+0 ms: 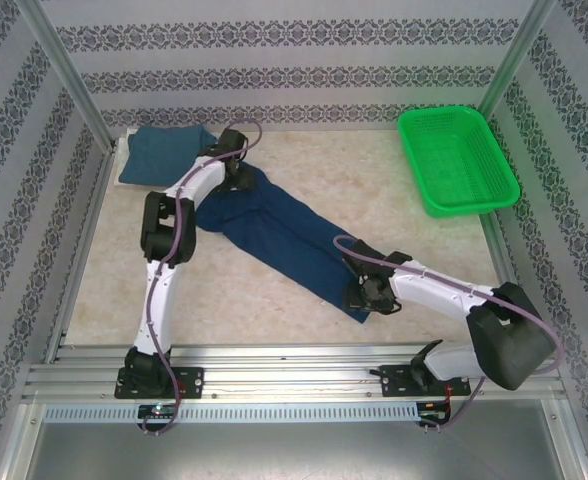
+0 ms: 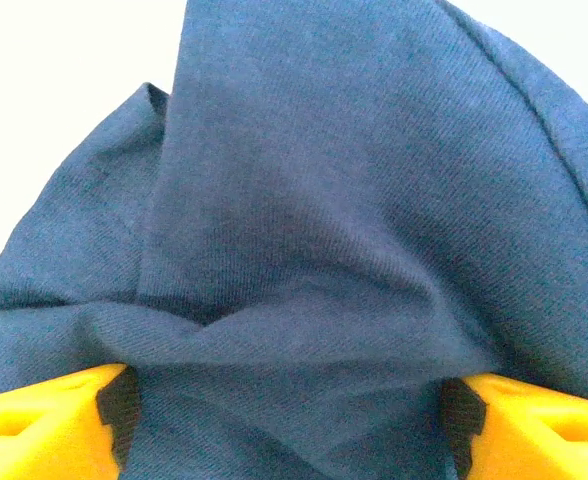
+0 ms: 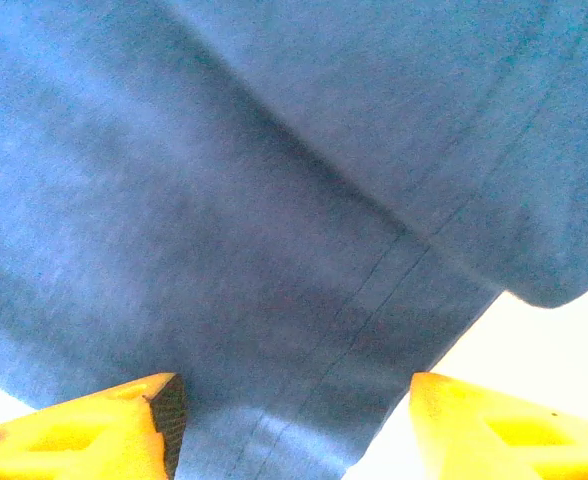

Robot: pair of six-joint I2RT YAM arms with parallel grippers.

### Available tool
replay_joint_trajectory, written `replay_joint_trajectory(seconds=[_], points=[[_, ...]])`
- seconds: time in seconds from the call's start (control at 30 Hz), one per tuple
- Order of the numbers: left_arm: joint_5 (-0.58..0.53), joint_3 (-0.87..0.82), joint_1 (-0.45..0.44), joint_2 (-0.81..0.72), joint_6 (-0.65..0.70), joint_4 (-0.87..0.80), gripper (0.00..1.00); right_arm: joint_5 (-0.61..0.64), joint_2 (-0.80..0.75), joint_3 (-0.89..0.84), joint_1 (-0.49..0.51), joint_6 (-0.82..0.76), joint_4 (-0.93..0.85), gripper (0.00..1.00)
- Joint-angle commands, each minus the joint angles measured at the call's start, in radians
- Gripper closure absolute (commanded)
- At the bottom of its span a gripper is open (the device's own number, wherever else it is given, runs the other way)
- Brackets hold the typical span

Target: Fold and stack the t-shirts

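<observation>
Top external view has the navy t-shirt (image 1: 274, 235) drawn into a long narrow band, lying slantwise across the bench (image 1: 414, 240) from far left of centre to near right of centre. The teal t-shirt (image 1: 164, 152) sits folded in the far left corner, just beyond the band's far end. The green basket (image 1: 457, 160) stands well apart at the far right.

The left jaws are over the far end and stand wide, with cloth bunched up between them. The right jaws are over the near end, also wide, with flat cloth and a hem seam beneath. The step in hand looks like an end-to-end fold. Flatten the bunched far end first, pinch every layer at the hem, then carry one end squarely over the other so the edges meet.
</observation>
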Motion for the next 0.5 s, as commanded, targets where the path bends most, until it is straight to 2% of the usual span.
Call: replay_joint_trajectory(seconds=[0.0, 0.13, 0.2, 0.27, 0.37, 0.47], points=[[0.085, 0.149, -0.042, 0.084, 0.043, -0.127, 0.16, 0.016, -0.08, 0.034, 0.034, 0.063, -0.08, 0.38], [0.162, 0.151, -0.047, 0.027, 0.019, -0.062, 0.01, -0.001, -0.216, 0.128, 0.029, 0.037, -0.153, 0.33], [0.157, 0.119, -0.046, -0.041, 0.014, -0.026, 0.0, -0.014, -0.254, 0.187, 0.019, 0.016, -0.175, 0.31], [0.105, 0.06, -0.043, -0.134, 0.015, 0.018, 0.0, -0.02, -0.269, 0.262, 0.008, -0.023, -0.181, 0.28], [0.016, 0.011, -0.022, -0.266, -0.002, 0.013, 0.0, -0.009, -0.22, 0.33, -0.034, -0.128, -0.138, 0.25], [-0.029, 0.001, 0.004, -0.342, -0.027, -0.088, 0.0, 0.016, -0.114, 0.366, -0.107, -0.223, -0.107, 0.25]])
